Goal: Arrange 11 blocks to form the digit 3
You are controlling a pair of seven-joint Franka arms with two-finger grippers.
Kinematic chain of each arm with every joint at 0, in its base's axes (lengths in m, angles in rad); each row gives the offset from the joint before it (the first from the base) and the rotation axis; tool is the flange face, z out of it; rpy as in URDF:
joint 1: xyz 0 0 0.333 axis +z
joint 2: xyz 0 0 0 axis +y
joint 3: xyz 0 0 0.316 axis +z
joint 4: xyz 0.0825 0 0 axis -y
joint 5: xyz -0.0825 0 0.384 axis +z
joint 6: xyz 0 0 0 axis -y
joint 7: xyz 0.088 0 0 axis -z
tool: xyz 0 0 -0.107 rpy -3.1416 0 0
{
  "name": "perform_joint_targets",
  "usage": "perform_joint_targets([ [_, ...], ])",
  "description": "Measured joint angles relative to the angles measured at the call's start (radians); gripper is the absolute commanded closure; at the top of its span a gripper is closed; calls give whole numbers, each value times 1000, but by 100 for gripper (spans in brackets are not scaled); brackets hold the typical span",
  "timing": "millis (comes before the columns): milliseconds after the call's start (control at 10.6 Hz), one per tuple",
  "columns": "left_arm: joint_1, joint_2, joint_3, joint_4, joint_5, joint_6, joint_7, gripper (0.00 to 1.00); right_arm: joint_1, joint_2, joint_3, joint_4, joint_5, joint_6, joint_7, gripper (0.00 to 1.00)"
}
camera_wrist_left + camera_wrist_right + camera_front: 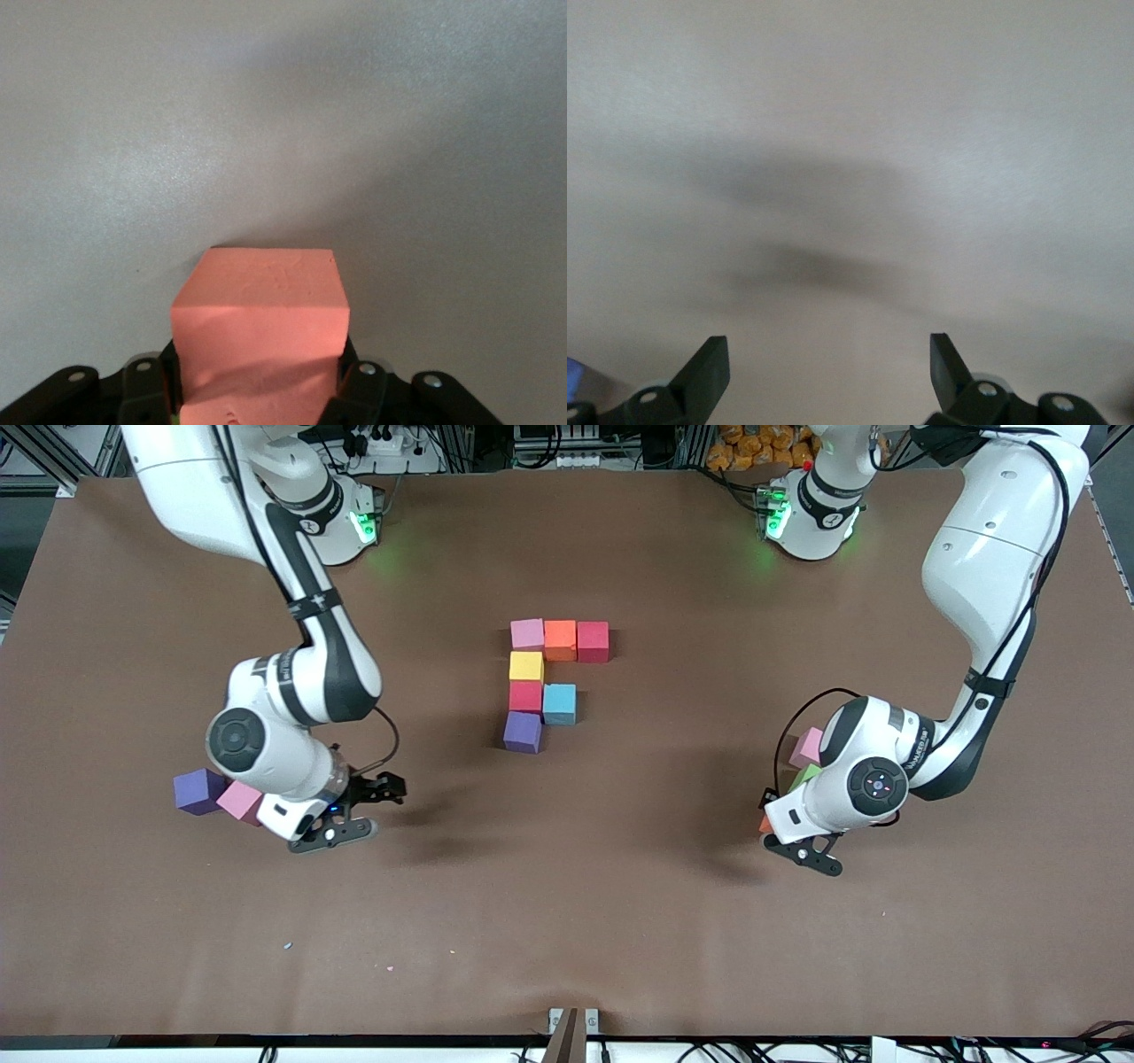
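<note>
A partial figure of blocks lies mid-table: pink (pixel 527 634), orange (pixel 560 639) and red (pixel 593 641) in a row, then yellow (pixel 526 666), red (pixel 525 696) and purple (pixel 523 732) in a column toward the front camera under the pink one, with light blue (pixel 559 703) beside the lower red. My left gripper (pixel 802 841) is shut on an orange block (pixel 257 328), whose corner shows in the front view (pixel 765 824). My right gripper (pixel 354 810) is open and empty over bare table; its fingers (pixel 709 367) stand wide apart.
A loose purple block (pixel 198 791) and a pink one (pixel 239 801) lie by the right wrist. A pink block (pixel 806 747) and a green one (pixel 803 777) lie partly hidden by the left wrist. Bare table surrounds the figure.
</note>
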Motion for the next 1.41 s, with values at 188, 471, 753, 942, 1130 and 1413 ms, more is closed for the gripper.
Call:
perform_joint_targets([
  [188,0,0,-5,8,0,2,-49,100,-64,1,-1,12,-31,0,-145,0],
  [471,-2,-7,-38,13,-36,1,-304,100,-160,2,-1,15,-102,0,-379,0],
  [753,-14,-21,-97,13,-53,-15,-695,100,-196,4,-1,13,-107,-5,-606,0],
  [942,-29,-30,-140,13,-54,-35,-928,100,-229,5,-1,-2,-108,-6,-737,0],
  [1130,-43,-45,-163,13,-54,-71,-1093,100,-268,4,-1,-11,-108,-6,-826,0],
  [1413,-90,-71,-166,13,-54,-108,-1322,100,-290,-6,-1,-45,-108,-2,-874,0],
])
